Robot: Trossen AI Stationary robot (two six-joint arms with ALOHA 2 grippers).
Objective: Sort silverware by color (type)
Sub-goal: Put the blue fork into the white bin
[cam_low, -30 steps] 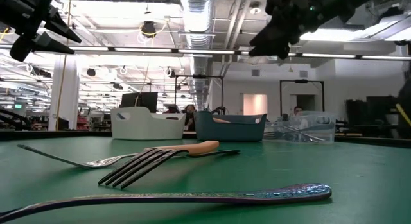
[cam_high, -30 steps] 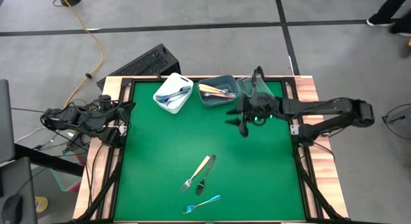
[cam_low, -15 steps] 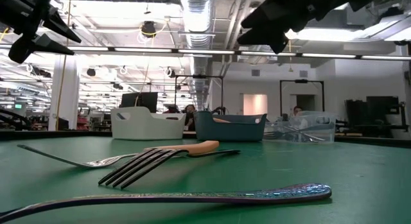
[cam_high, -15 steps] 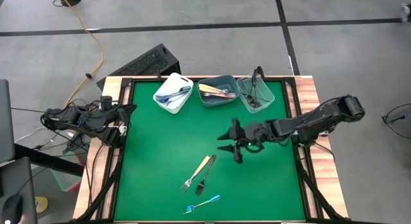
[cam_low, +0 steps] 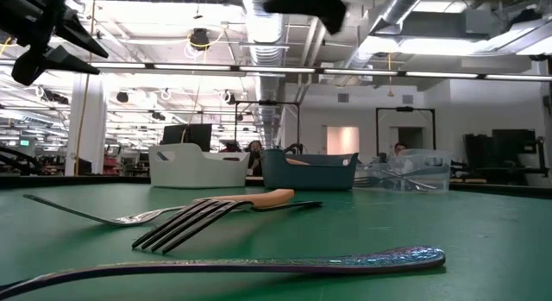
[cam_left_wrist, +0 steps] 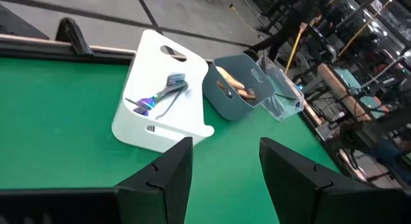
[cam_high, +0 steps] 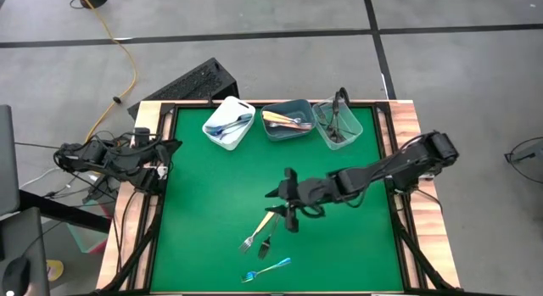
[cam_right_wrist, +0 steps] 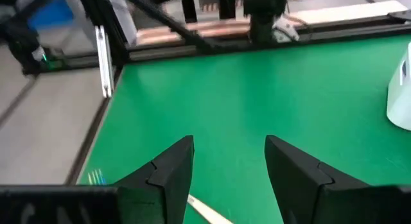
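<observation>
Forks left on the green mat lie nearest the camera edge, at about 6 o'clock. The blue-handled fork [cam_high: 270, 268] sits closest, alone, well apart from both arms. Just beyond it the yellow-handled fork [cam_high: 260, 228] and the black-handled fork [cam_high: 271, 231] lie side by side, touching or nearly so, heads toward 7 o'clock.

Each looks thin, stiff and light, with a smooth metal head that would likely slip; the handle is the better place to pinch, across its width near the middle. The paired two lie so close that fingers going for one may nudge the other.

The right gripper [cam_high: 287, 207] hovers over the handle ends of that pair, jaws apart and holding nothing; it is well clear of the mat. The left gripper [cam_high: 170, 148] waits at the 9 o'clock edge, jaws also apart and empty.

Farthest off, at 12 o'clock, stand three bins in a row: the white bin [cam_high: 214, 120] with blue-handled pieces, the grey-blue bin [cam_high: 270, 129] with yellow-handled ones, and the clear bin [cam_high: 321, 131] with dark ones.
</observation>
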